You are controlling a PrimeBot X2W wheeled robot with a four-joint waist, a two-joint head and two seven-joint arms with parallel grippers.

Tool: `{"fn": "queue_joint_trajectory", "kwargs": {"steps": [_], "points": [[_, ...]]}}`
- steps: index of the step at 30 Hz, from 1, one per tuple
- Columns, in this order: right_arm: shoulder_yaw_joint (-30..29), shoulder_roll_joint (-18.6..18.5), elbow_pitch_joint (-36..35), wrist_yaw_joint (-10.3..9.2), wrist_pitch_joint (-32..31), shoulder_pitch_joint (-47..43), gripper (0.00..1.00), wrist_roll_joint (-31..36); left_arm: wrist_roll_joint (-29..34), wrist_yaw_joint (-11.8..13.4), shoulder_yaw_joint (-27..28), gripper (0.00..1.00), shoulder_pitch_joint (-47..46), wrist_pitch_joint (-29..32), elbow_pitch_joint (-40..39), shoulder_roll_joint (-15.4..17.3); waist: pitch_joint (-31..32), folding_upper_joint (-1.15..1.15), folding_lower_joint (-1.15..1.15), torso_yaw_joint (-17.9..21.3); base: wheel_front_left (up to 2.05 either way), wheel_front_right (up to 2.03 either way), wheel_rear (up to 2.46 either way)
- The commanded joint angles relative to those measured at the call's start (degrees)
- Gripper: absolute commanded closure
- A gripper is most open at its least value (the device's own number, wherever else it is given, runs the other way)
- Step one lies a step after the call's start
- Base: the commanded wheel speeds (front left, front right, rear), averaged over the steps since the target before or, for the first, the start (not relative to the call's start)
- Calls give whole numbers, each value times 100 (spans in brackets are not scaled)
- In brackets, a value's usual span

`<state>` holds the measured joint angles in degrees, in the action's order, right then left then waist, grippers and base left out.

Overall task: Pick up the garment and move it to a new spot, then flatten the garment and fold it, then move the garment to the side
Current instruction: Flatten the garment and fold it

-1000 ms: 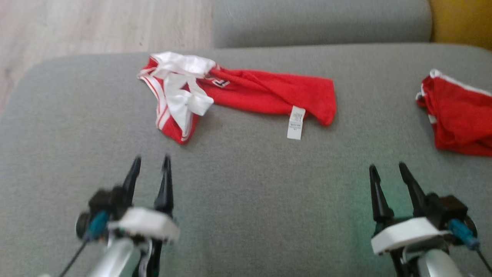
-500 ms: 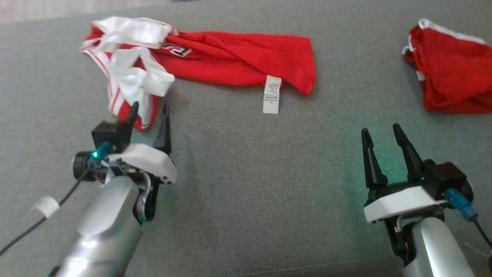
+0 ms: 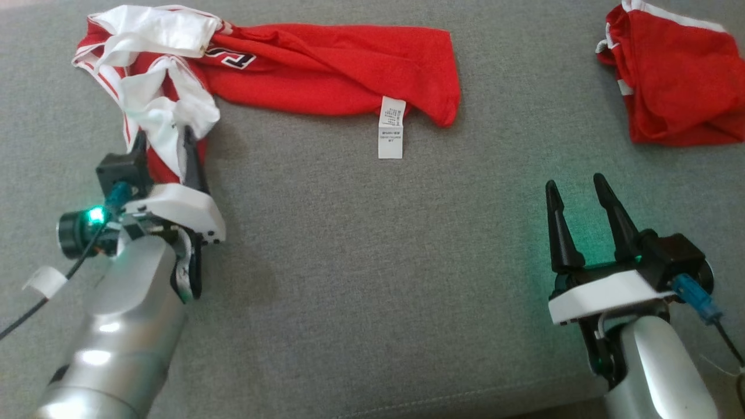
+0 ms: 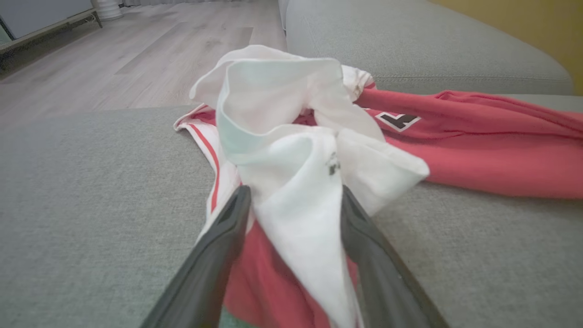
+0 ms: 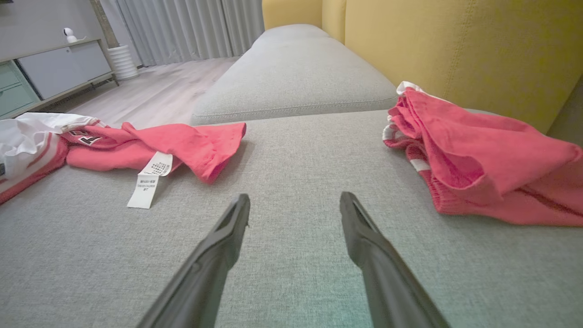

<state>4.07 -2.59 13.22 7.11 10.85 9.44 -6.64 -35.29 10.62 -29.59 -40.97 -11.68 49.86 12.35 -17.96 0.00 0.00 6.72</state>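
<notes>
Garment corner lies between left end effector fingers

My left wrist housing covers the near tip of the garment in my head view. In my left wrist view the cloth between my left jaws drops out past the bottom edge, so I cannot tell whether they press it, and the red length runs off the right edge. In my right wrist view its white end is cut by the left edge.

The print on the care label is too small to read. The black lettering is half buried in folds. A dark mark on the white fold is blurred.

The other red garment is clipped by the top and right edges of my head view.
</notes>
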Motion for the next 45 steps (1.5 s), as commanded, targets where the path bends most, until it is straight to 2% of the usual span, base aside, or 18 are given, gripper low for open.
{"fn": "queue_joint_trajectory", "kwargs": {"steps": [1,3,4,11,17,21,23,29,34,38,39,40,41,42,43,45], "points": [[152,-29,-137,37,79,197,0,-61,51,23,193,51,-353,-96,2,224,-29,0,0,19,0,0,0],[143,-29,-119,37,94,220,0,-64,76,-37,176,87,-459,-140,60,225,-42,0,0,22,0,0,0],[135,-29,-108,37,102,228,0,-63,92,-62,177,100,-511,-176,58,223,-42,0,0,20,0,0,0],[38,-29,-14,37,140,205,0,-52,335,-276,103,100,-638,-318,-333,153,101,0,0,-95,0,0,0],[-55,-29,50,37,152,111,0,-33,772,-761,-313,100,-132,-329,-1226,188,416,0,0,-306,0,0,0],[-123,-29,86,37,137,-20,0,-21,976,-1065,-781,100,500,-242,-1754,402,665,0,0,-456,0,0,0],[-168,-29,104,37,129,-93,0,-13,1055,-1128,-976,100,842,-131,-2059,563,786,0,0,-530,0,0,0],[-301,-29,74,37,77,-304,0,0,1101,-1155,-1401,100,1891,408,-2908,1084,1046,0,0,-714,0,0,0],[-358,-29,44,37,45,-407,0,15,1119,-1012,-1478,100,2404,757,-3360,1589,1153,0,0,-788,0,0,0],[-377,-29,17,37,25,-453,0,18,1007,-934,-1452,100,2681,922,-3559,1817,1202,0,0,-817,0,0,0],[-372,-29,6,37,19,-464,0,15,980,-896,-1433,94,2733,924,-3582,1838,1216,0,0,-820,0,0,0],[-367,-29,-4,37,13,-477,0,11,951,-861,-1415,67,2782,917,-3598,1844,1229,0,0,-823,0,0,0],[-364,-29,-10,37,8,-490,0,7,911,-822,-1388,47,2828,894,-3609,1833,1245,0,0,-827,0,0,0],[-362,-29,-15,37,4,-501,0,2,878,-779,-1364,5,2867,863,-3618,1814,1259,0,0,-831,0,0,0],[-363,-29,-18,37,1,-509,0,-3,843,-739,-1343,0,2906,841,-3618,1788,1276,0,0,-837,0,0,0],[-369,-29,-23,37,-5,-524,0,-5,781,-658,-1296,0,2972,785,-3615,1743,1310,0,0,-849,0,0,0]]}}
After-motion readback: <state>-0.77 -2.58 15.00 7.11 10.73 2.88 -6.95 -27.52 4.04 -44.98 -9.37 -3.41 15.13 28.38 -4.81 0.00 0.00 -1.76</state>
